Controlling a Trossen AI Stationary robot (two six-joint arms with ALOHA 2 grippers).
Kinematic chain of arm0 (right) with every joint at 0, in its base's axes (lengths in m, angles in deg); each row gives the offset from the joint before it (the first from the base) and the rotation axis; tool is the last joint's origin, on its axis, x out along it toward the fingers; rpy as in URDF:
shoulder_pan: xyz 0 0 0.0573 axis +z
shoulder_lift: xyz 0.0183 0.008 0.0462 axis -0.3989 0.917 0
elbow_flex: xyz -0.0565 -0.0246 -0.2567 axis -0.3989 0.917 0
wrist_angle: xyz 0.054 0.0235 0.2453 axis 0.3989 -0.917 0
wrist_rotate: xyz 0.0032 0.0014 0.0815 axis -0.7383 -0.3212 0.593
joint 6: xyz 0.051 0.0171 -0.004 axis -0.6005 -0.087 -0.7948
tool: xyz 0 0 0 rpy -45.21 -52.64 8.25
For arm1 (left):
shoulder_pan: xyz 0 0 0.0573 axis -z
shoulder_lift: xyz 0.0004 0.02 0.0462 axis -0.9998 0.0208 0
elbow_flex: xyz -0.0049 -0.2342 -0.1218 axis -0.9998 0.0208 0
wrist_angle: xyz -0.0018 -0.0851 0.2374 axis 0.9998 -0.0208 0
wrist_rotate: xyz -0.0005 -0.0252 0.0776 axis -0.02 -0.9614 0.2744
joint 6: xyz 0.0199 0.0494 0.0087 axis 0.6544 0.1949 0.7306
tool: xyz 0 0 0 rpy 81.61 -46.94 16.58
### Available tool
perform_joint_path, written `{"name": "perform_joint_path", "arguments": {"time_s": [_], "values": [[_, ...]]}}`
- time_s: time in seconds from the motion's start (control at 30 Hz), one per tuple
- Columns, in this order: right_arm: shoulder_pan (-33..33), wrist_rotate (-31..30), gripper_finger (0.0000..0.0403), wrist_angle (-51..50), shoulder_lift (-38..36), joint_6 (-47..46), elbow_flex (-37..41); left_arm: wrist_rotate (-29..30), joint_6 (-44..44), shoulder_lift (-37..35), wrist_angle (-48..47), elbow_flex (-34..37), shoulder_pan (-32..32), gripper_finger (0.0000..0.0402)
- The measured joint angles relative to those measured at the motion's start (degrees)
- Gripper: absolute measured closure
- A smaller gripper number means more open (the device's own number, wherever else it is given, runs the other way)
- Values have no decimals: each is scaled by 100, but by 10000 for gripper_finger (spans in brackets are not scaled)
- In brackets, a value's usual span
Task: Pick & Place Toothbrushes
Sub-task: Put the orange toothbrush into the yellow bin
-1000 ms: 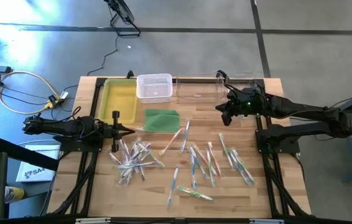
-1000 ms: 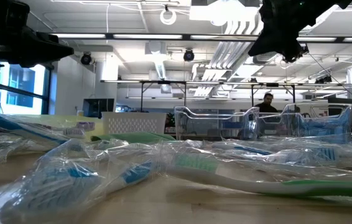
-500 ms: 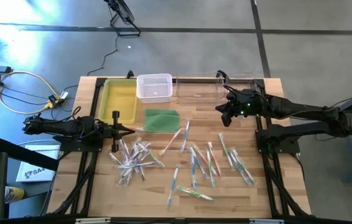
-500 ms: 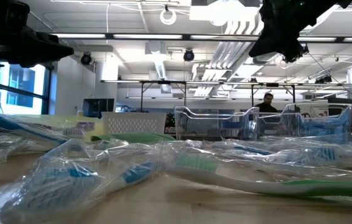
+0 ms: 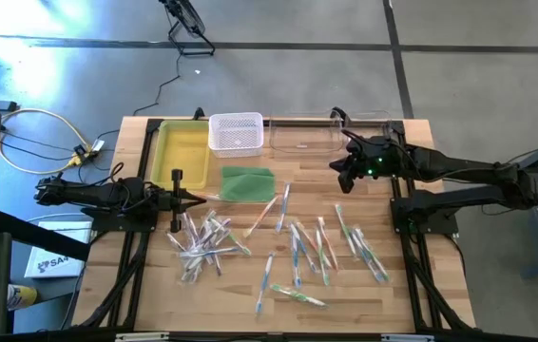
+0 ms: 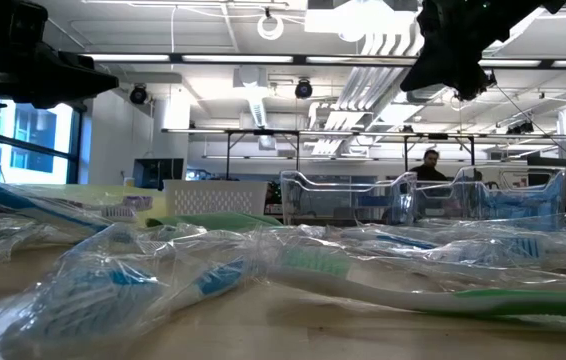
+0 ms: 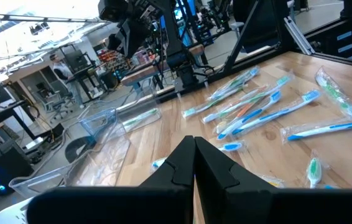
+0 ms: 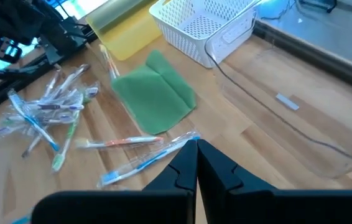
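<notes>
Nothing has shifted since the earlier frames that I can pick out: both arms sit where they were. From table height my view is mostly crumpled clear wrapper; only one green-handled brush close to the lens reads clearly, and the arms are dark shapes cut off by the upper edge. The clear bin is hard to trace from above, just a faint outline against the wood.

My left gripper is clenched with nothing in it, hovering beside the yellow tray at the far edge of the left heap. My right gripper is also clenched and empty, near the clear bin.

All but one of the toothbrushes lie loose on the wooden table, a tight wrapped pile on the left and a looser scatter toward the right. They are slim sticks, green, blue and orange, many in shiny wrap. A green pad lies below the white basket.
</notes>
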Motion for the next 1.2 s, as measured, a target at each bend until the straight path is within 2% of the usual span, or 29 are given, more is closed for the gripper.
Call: {"name": "perform_joint_path", "arguments": {"time_s": [0.2, 0.53, 0.73, 0.9, 1.1, 1.2], "values": [[297, 179, 401, 76, 0, 33, 0, 0, -1, -1, 0, 0, 1, 398], [788, 191, 401, 964, 0, 313, 0, 0, 0, 0, 1, 0, 1, 398], [956, -116, 401, 422, 83, 151, 0, 0, -1, 0, 1, 0, 1, 398], [1106, -98, 401, -213, 118, -590, 2, 0, 30, 0, 0, 0, 0, 398], [1314, -136, 401, -472, 122, -1039, 2, 0, 705, 1, 0, 0, 2, 398], [1421, -135, 401, -473, 122, -1051, 2, 0, 765, -1, 0, 0, 2, 398]]}}
